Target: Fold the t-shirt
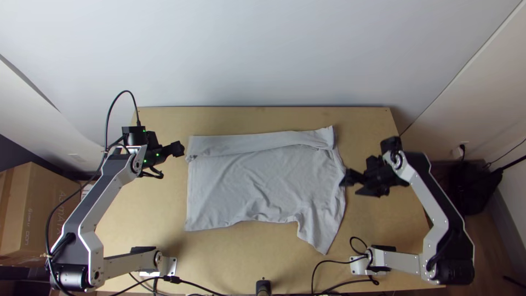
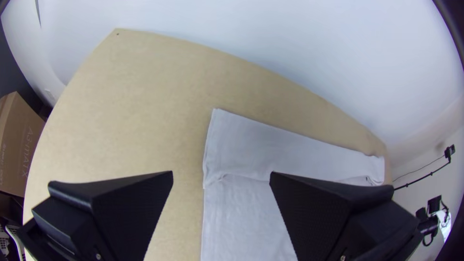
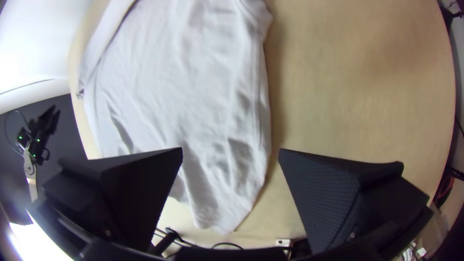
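While a pale wall (image 1: 263,49) rises behind its far edge, the light wooden bench (image 1: 159,208) carries the shirt across its middle. The left arm (image 1: 101,200) stands at the near left corner and bends out over the left edge, its upper end coming back in toward the middle; the right arm (image 1: 438,205) does much the same from the near right corner. Spread mostly flat, the grey shirt (image 1: 257,183) has its long side nearest the bench's far edge folded inward as a strip over the body, with a few soft creases in the cloth. On the side toward the bench's right edge, one sleeve slants out toward the near edge. Outside the left edge is a brown box (image 1: 46,203). The left hand (image 1: 178,149) is just beside the shirt's corner nearest the bench's far left corner, its fingers wide apart and nothing gripped. The right hand (image 1: 352,185) is by the shirt's side toward the right edge, its fingers also well apart and holding no cloth. Thin black cable (image 1: 329,262) loops along the near edge, close to the right arm's base.
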